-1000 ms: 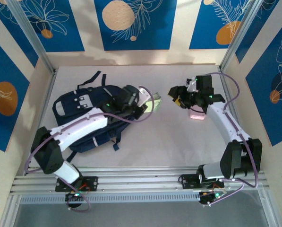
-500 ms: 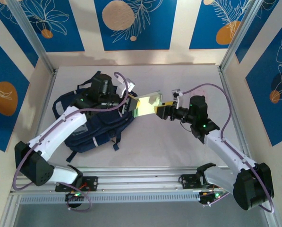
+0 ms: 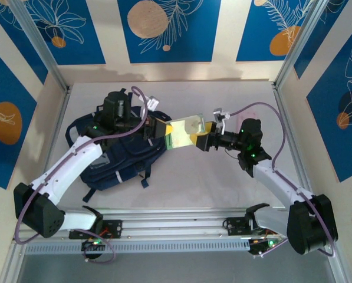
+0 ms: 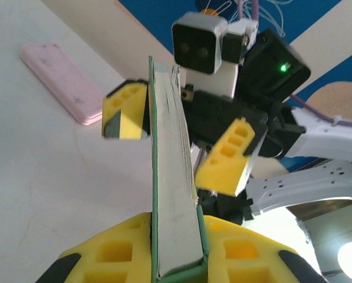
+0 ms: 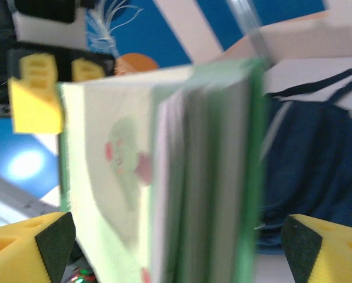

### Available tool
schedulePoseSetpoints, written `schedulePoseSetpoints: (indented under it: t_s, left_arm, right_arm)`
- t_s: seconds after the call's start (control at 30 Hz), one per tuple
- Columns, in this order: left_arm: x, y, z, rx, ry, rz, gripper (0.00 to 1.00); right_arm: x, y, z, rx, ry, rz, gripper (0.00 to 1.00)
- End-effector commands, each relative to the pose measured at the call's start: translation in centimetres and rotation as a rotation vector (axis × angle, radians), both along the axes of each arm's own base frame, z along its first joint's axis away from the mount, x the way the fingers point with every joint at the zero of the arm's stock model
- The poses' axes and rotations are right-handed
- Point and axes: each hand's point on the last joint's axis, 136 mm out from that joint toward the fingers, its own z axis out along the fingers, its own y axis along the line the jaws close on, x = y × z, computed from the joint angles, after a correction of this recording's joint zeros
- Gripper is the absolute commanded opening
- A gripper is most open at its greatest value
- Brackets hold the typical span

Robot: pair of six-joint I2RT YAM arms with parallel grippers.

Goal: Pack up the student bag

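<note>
**Book held mid-air, bag lying left**

Your left gripper (image 4: pixel 176 239) is clamped on one end of the green book (image 3: pixel 184 131). Your right gripper (image 3: pixel 200 140) straddles the other end, jaws apart. The bag (image 3: pixel 81 128) lies flat toward the table's (image 3: pixel 211 183) left edge, under the left arm. It's likely soft, saggy fabric, so grip the opening's rim or the top handle, not a panel.

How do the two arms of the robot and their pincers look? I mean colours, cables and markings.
The left arm and right arm have white links, black joints, looping purple cables and small green lights. The left pincer and right pincer have chunky yellow fingers with black patches and rectangular hollows.
</note>
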Motion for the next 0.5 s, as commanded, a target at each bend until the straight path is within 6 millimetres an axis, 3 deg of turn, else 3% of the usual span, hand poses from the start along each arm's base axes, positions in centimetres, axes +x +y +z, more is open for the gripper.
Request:
schedulePoseSetpoints:
  t_s: [0.0,0.13,0.23,0.47]
  left_arm:
    - [-0.4,0.2,2.5,-0.085,-0.011,-0.034,0.1]
    - [-0.3,0.2,2.2,-0.082,0.012,-0.036,0.1]
    - [-0.3,0.1,1.8,-0.078,0.025,-0.039,0.1]
    - [0.0,0.1,0.6,-0.051,0.038,-0.031,0.08]
  right_arm:
    - [-2.5,1.0,2.7,0.057,-0.042,0.156,0.89]
    - [-1.2,0.0,2.7,0.069,-0.005,0.054,0.79]
    - [-0.4,-0.9,2.9,0.092,0.017,-0.01,0.65]
    - [-0.3,-0.4,3.7,0.136,0.06,0.009,0.34]
